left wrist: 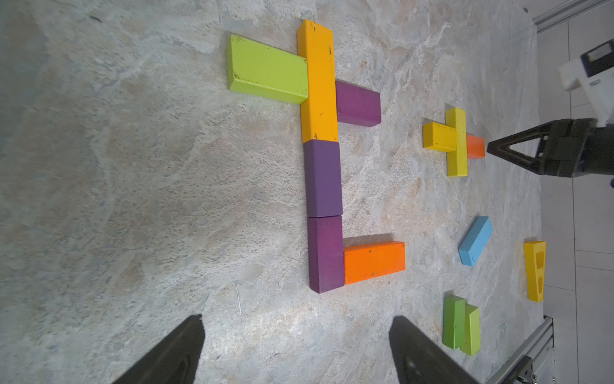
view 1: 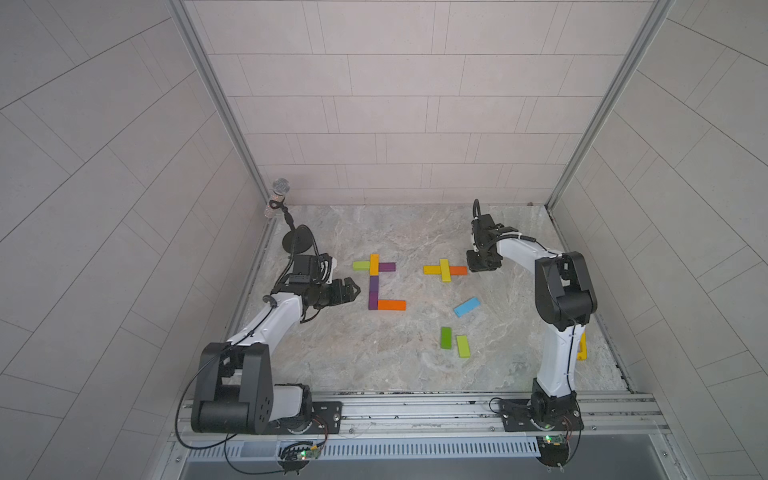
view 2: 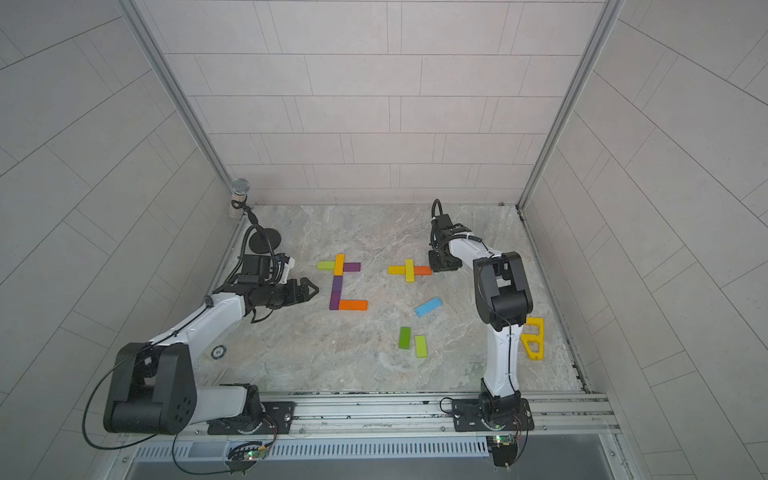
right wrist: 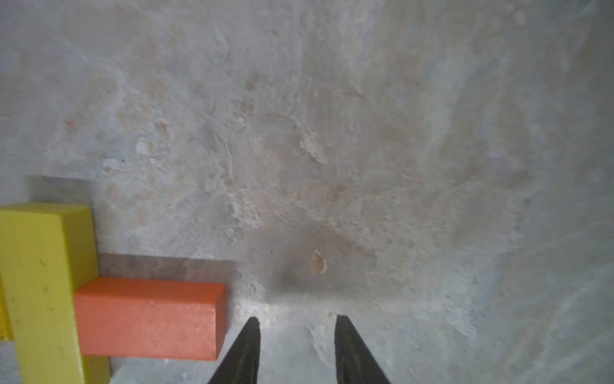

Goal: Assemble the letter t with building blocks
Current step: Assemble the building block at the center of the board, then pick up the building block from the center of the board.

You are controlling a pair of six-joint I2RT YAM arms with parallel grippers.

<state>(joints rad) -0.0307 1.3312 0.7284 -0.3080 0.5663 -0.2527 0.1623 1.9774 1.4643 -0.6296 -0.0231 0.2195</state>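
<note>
My left pincer [view 1: 356, 289] hangs low by the left edge of the marble-patterned bench [view 1: 365, 365], jaws wide apart and empty. Its tips face a complete letter of flat wooden blocks [view 1: 373, 286], with an amber and purple stem, lime and purple arms and an orange foot.

Past mid-bench lies a second, unfinished letter. A flat yellow block [view 1: 432, 269] and a flat orange block [view 1: 458, 271] butt against either side of a yellow-green stem block [view 1: 445, 270].

Nearer the front edge lie three loose pieces: a flat light blue block [view 1: 466, 306], then a flat dark green block [view 1: 446, 337] and a flat lime block [view 1: 463, 345] side by side.

My right pincer [right wrist: 297, 327] sits just off the free end of the orange block. Its tips are slightly apart with only bare bench between them.

I judge the stem needs lengthening next. The light blue block lies from my right pincer toward the front edge and is the closest loose piece. My right arm is far nearer to it than my left. Its long axis runs slantwise to the bench edges, so I must turn my wrist to close across its narrow width.
</note>
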